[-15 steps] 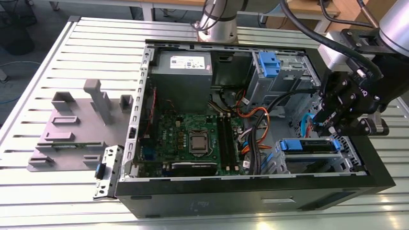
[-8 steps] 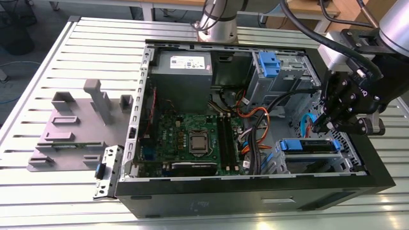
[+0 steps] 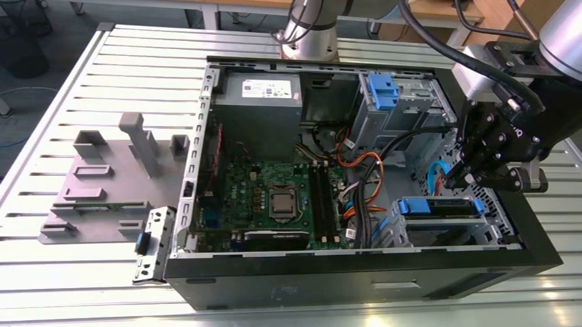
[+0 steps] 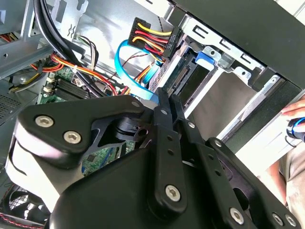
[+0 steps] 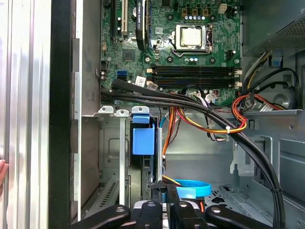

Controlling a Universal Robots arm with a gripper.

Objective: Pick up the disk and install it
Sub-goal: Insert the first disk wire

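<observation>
One open computer case [image 3: 364, 279], side panel off, on one slatted metal desk [image 3: 109, 272].

One disk [image 3: 448, 208], seated in the lower drive cage at the case corner toward the exterior view's right. Seen edge-on in the first wrist view behind its blue tab [image 5: 143, 140].

One gripper [image 3: 459, 178], black, jaws clenched together on nothing. Tips just above the disk; touching or not, cannot tell. In the second wrist view, gripper [image 4: 167, 102] tips aimed at the disk [image 4: 183, 78] on its connector end.

One power supply [image 3: 259, 102], well apart at the far corner.

One blue latch piece [image 3: 380, 92] in the upper bay.

One grey fixture [image 3: 114, 174] on the desk at the exterior view's left, well apart from the case.

One person's hand [image 4: 295, 114] beyond the case wall.

Edges: metal cage walls close on both sides of the disk, black case rim just beside the cage.

Room: one black cable bundle [image 5: 200, 107] and one flat blue cable [image 5: 190, 187] crossing near the gripper. Open floor over the motherboard [image 3: 272, 197].
</observation>
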